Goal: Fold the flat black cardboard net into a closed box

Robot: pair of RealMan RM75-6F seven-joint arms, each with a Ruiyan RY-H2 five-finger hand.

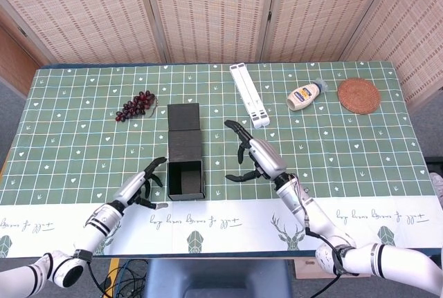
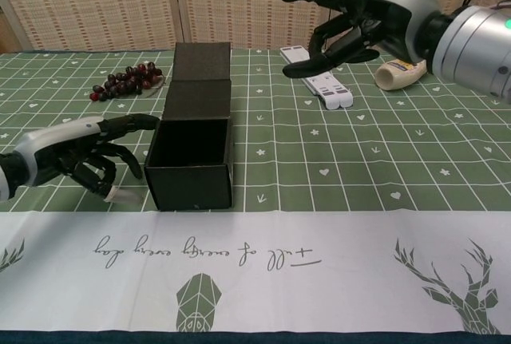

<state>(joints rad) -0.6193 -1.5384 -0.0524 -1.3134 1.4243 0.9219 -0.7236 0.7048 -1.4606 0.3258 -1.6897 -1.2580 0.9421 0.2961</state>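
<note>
Black cardboard box (image 1: pixel 185 163): near the front edge of the desk (image 1: pixel 346 153), left of centre; open cube at the front, lid panels raised behind it, long axis running front to back. Left hand (image 1: pixel 142 186): empty, fingers spread, low, just beside the cube's left wall, the nearer of the two. Right hand (image 2: pixel 351 17): empty, fingers apart, raised above the desk, right of the lid panels (image 1: pixel 183 128), well apart.

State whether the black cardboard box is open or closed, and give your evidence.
Open. The black cardboard box shows its dark empty inside from above, and its lid flap is raised off the table behind it.
</note>
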